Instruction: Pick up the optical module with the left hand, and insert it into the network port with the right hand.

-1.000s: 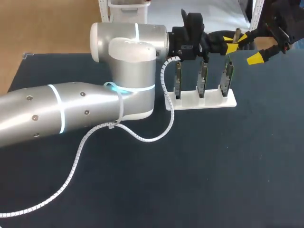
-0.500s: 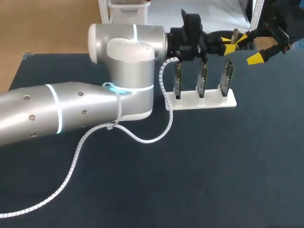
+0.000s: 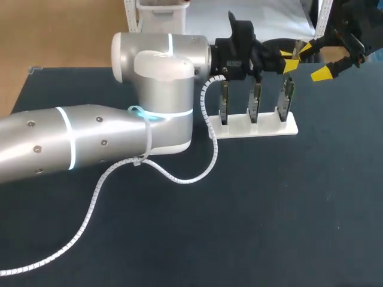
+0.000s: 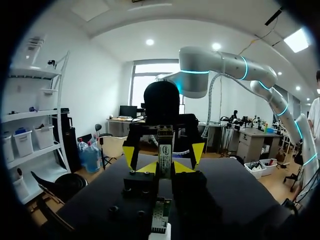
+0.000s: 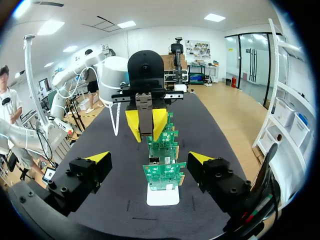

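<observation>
Above the dark surface (image 3: 269,209), my silver left arm (image 3: 108,137) extends to a white rack (image 3: 254,127) holding three upright green circuit boards (image 3: 255,98). My left gripper (image 4: 165,169) has its jaws clamped on the slim metal optical module (image 4: 165,150) above the rack. Facing it, my right gripper (image 3: 313,61) has its jaws spread wide, empty.
</observation>
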`<state>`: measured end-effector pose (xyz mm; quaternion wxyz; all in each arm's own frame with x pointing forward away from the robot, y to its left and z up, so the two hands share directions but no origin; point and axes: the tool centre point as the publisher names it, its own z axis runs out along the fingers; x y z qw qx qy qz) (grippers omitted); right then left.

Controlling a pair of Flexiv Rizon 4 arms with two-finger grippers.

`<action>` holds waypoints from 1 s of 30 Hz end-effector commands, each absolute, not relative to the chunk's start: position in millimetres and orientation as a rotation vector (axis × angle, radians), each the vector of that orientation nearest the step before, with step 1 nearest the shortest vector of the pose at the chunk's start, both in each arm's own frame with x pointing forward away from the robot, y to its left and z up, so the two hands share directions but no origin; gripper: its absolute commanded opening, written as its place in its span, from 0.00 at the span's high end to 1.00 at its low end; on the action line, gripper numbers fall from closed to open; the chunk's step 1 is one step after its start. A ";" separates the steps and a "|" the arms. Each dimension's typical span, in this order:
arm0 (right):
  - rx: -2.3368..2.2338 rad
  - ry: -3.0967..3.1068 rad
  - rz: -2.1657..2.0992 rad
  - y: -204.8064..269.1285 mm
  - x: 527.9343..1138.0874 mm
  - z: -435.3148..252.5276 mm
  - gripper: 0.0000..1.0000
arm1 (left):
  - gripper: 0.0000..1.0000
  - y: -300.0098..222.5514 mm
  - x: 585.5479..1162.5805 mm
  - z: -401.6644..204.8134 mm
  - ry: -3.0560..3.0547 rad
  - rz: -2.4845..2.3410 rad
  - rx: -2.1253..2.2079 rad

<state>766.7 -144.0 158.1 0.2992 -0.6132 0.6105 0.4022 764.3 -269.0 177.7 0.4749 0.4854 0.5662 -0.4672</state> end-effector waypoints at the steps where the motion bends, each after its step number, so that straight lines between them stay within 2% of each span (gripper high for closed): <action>1: -1.626 1.622 1.060 -143.5 763.9 158.2 0.00 | 1.00 -269.5 762.3 177.5 1.383 -1.142 1.194; 30: -1.626 1.622 1.060 -143.5 763.9 158.2 0.00 | 1.00 -269.6 769.1 169.9 1.410 -1.158 1.196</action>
